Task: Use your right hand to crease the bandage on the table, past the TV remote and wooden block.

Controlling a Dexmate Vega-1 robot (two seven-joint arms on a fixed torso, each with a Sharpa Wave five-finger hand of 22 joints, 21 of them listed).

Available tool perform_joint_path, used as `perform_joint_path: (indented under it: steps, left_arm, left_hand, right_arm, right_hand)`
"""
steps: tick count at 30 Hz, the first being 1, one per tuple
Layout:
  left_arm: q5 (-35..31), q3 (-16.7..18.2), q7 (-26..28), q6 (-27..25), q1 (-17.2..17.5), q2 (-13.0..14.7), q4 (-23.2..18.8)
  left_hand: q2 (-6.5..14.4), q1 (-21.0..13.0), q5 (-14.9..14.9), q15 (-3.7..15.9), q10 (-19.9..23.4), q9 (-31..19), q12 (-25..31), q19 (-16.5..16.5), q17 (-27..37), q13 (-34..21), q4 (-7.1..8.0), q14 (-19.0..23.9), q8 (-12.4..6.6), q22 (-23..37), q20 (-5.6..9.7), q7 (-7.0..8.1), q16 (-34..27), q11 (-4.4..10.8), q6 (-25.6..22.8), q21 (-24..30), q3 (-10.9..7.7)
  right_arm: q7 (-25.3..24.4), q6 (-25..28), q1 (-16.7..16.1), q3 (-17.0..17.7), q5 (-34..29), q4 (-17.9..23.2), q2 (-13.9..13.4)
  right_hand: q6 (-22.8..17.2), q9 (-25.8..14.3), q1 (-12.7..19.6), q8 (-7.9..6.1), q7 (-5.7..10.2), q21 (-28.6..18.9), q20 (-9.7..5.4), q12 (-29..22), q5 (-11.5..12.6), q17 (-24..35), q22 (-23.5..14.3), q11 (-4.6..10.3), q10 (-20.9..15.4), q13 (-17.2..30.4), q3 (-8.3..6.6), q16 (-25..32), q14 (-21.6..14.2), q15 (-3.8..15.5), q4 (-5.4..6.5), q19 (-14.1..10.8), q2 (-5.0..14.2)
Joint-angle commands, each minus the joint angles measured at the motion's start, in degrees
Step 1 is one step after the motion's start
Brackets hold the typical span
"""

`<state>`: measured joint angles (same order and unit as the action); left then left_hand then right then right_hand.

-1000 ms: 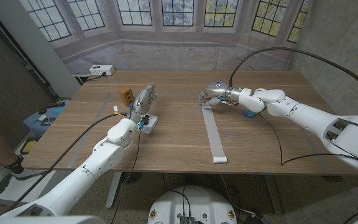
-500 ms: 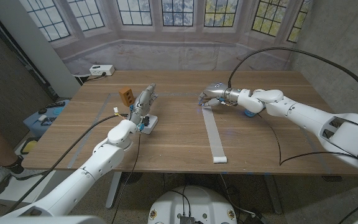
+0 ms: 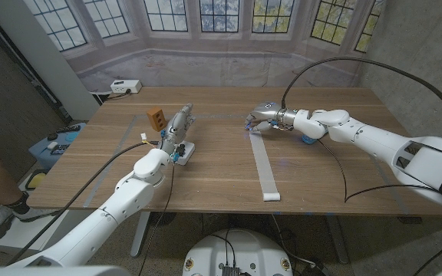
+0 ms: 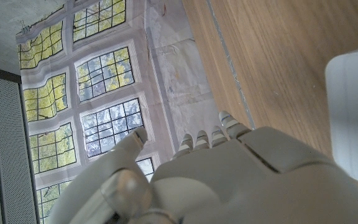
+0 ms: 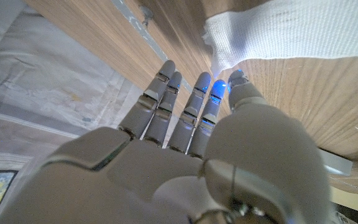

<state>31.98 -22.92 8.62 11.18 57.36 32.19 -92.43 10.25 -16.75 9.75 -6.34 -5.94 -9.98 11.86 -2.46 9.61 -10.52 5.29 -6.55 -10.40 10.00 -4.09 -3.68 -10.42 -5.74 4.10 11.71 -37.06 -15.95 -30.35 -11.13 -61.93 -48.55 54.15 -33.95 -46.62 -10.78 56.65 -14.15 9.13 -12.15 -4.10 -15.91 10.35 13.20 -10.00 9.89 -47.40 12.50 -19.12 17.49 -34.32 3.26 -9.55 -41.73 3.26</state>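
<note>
Long white woven bandage strip (image 3: 265, 164) lies flat on the wooden table (image 3: 321, 176), one end at the table's near edge, the other end running away from the robot. Right hand (image 3: 265, 116) sits at that far end, fingers (image 5: 194, 106) bent down towards the thumb and close together, tips at the bandage's ruffled edge (image 5: 229, 37); nothing gripped, though contact cannot be told for certain. Well to the left of the bandage, left hand (image 3: 178, 125) holds nothing, fingers extended. Small orange-brown wooden block (image 3: 157, 117) stands just beside the left hand, and a white rectangular box (image 3: 184, 151) lies at its wrist.
</note>
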Motion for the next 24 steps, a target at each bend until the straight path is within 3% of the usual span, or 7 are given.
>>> perform_joint_path:
  steps: [1, 13, 24]
  left_arm:
    - [-0.83, -0.59, 1.11, -0.43, 0.45, -0.35, -1.02]
    - [-1.45, -0.47, 2.89, -1.0, 2.02, -0.12, -3.0]
    - [-1.44, -0.56, 2.78, -0.98, 2.3, -0.13, -3.05]
  left_hand:
    - [-0.16, -0.25, 0.17, -0.04, 0.16, -0.17, -0.09, -0.28, 0.14, -0.25, -0.4, 0.46, -0.12, 0.13, -0.02, -0.26, 0.12, 0.11, -0.38, -0.14, 0.08]
    - [-0.2, -0.24, 0.16, 0.04, 0.18, -0.17, -0.1, -0.31, 0.15, -0.25, -0.49, 0.49, -0.13, 0.14, -0.01, -0.27, 0.13, 0.09, -0.44, -0.15, 0.12]
    - [-0.22, -0.2, 0.16, 0.09, 0.18, -0.18, -0.11, -0.29, 0.18, -0.25, -0.51, 0.51, -0.14, 0.14, 0.0, -0.32, 0.12, 0.11, -0.51, -0.18, 0.15]
  right_arm:
    - [-2.7, -1.33, 1.05, -1.43, -0.47, -3.0, 0.59]
    - [-5.33, -3.0, 2.62, -3.76, -0.66, -7.45, 2.4]
    - [-6.58, -2.73, 2.91, -5.04, -0.37, -8.08, 2.67]
  right_hand:
    - [-0.82, -0.29, 0.89, 0.36, 0.11, -0.35, -5.06, -0.45, -0.27, 0.18, -0.24, 0.23, -0.94, 0.38, 0.21, 0.48, -0.69, 9.94, -0.13, -0.52, 0.21]
    - [-1.59, -0.34, 1.46, 0.47, 0.12, -0.34, -5.14, -0.8, -0.28, 0.36, -0.25, 0.25, -1.32, 0.81, 0.57, 0.66, -1.39, 9.99, -0.07, -0.6, 0.28]
    - [-2.89, -0.39, 2.23, 0.43, 0.19, -0.3, -5.14, -1.6, -0.27, 0.55, -0.26, 0.04, -2.68, 1.29, 0.92, 0.85, -2.28, 10.02, -0.05, -0.6, 0.39]
